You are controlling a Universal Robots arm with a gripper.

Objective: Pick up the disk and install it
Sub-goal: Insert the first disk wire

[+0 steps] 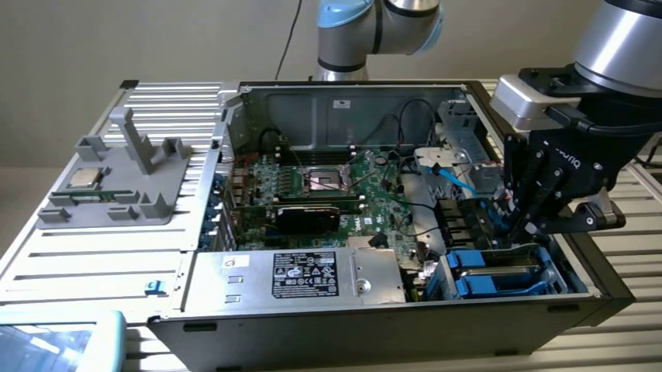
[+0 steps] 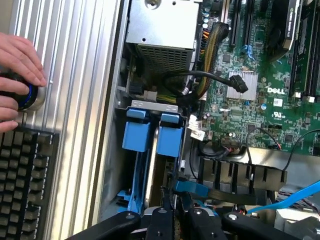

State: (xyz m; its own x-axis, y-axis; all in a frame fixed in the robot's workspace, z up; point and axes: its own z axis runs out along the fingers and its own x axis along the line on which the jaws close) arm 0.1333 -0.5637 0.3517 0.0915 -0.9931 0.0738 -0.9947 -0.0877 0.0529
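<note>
The disk [image 1: 497, 271], silver-grey in a bright blue frame, lies in the drive bay at the front corner of the open computer case [image 1: 373, 325], at the exterior view's right. In the wrist view the disk's blue frame end [image 2: 168, 136] sits beside a second blue frame [image 2: 136, 134]. My gripper [image 1: 514, 232] reaches down into the bay at the disk's far end. Its black fingers [image 2: 161, 216] stand close together, with nothing visibly between them. Whether they touch the disk I cannot tell.
A large silver box with a black label [image 1: 300, 275] fills the case's front. The green motherboard [image 1: 331, 186], black cables and a blue cable [image 1: 455, 182] lie beside the bay. A grey fixture [image 1: 114, 186] holds a small chip. A hand [image 2: 17, 82] rests on a knob above a keyboard [image 2: 25, 185].
</note>
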